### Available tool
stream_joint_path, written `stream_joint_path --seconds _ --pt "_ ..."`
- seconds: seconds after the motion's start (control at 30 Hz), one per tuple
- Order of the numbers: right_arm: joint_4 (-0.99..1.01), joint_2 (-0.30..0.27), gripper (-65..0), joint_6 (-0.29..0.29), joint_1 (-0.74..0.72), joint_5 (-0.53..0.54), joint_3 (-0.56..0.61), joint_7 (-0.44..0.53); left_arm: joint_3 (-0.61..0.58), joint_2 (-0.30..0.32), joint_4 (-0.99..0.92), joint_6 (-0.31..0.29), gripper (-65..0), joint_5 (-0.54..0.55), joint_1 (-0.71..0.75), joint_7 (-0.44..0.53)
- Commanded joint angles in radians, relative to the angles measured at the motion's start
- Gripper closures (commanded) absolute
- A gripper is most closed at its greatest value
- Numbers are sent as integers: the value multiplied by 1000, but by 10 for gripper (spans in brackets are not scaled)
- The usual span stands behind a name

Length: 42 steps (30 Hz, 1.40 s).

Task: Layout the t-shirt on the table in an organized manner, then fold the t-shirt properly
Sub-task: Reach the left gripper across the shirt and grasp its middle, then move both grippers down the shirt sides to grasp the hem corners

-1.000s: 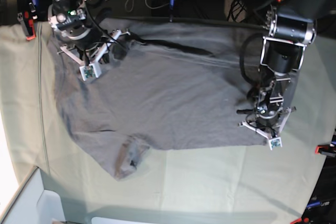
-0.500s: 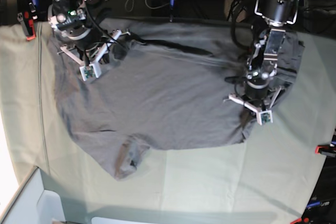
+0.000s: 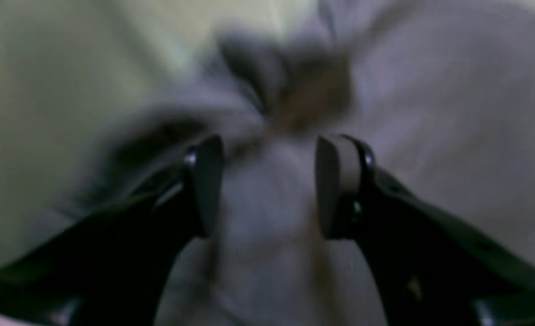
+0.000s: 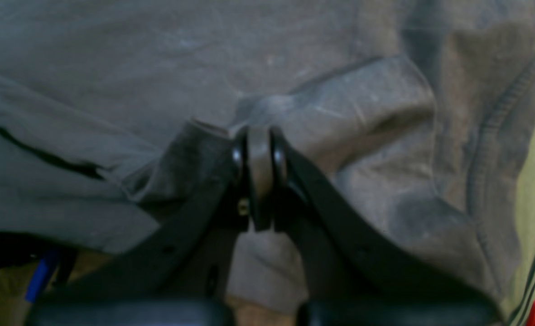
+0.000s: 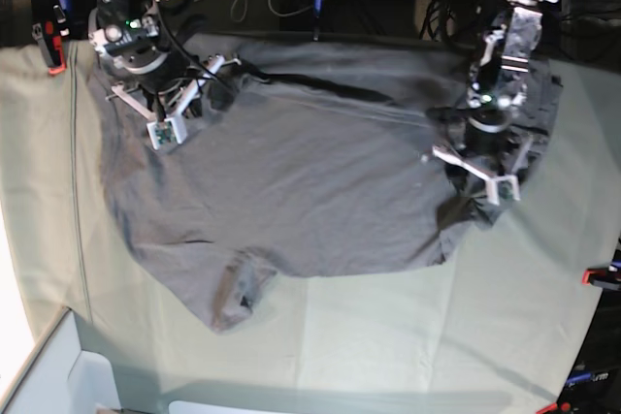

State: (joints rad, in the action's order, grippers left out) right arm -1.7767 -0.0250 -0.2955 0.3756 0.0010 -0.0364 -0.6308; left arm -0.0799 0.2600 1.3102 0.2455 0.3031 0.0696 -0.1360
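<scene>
**Grey shirt sprawled across the covered table**

The table (image 5: 388, 336) wears a pale grey-green cloth, creased, with red clamps (image 5: 600, 276) at its right edge. Directly on it lies the t-shirt (image 5: 301, 191), spread wide but rumpled, its collar (image 5: 243, 288) toward the left side and one end bunched at the right.

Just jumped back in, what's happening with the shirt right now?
The grey t-shirt lies partly spread on the cloth-covered table, still rumpled. The right gripper is shut, pinching a fold of fabric near one edge. The left gripper hangs over bunched fabric at the opposite side, its fingers apart with nothing between them.
</scene>
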Motion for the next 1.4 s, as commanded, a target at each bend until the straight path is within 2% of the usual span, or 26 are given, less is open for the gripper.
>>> stream_joint_path --seconds 0.0,0.13,0.43,0.53,0.7,0.87,1.03,1.17,1.37 --pt "-19 -3 0 -5 -3 6 0 19 10 5 50 -4 -319 -8 -32 32" --pt "-19 -2 0 -5 -3 6 0 19 73 -9 32 -5 -320 -6 -127 31" --pt "-19 -3 0 -5 -11 6 0 19 73 -110 -461 -7 -319 -12 -411 31" --pt "-19 -3 0 -5 -11 6 0 19 73 -115 -547 -7 -317 -12 -431 28" --pt "-19 -3 0 -5 -11 6 0 19 73 -103 -519 -5 -316 -12 -345 28" --pt "-19 -5 0 -5 -13 6 -1 19 76 -40 -314 -5 -316 -6 -159 28" --pt "-15 -5 0 -5 -26 6 0 19 94 -34 -128 -2 -316 -11 -24 28" --pt "-15 -3 0 -8 -40 6 0 19 145 -40 -77 -5 -316 -12 -6 29" --pt "-15 -3 0 -8 -46 7 0 19 141 -41 -77 -5 -315 -12 -21 29"
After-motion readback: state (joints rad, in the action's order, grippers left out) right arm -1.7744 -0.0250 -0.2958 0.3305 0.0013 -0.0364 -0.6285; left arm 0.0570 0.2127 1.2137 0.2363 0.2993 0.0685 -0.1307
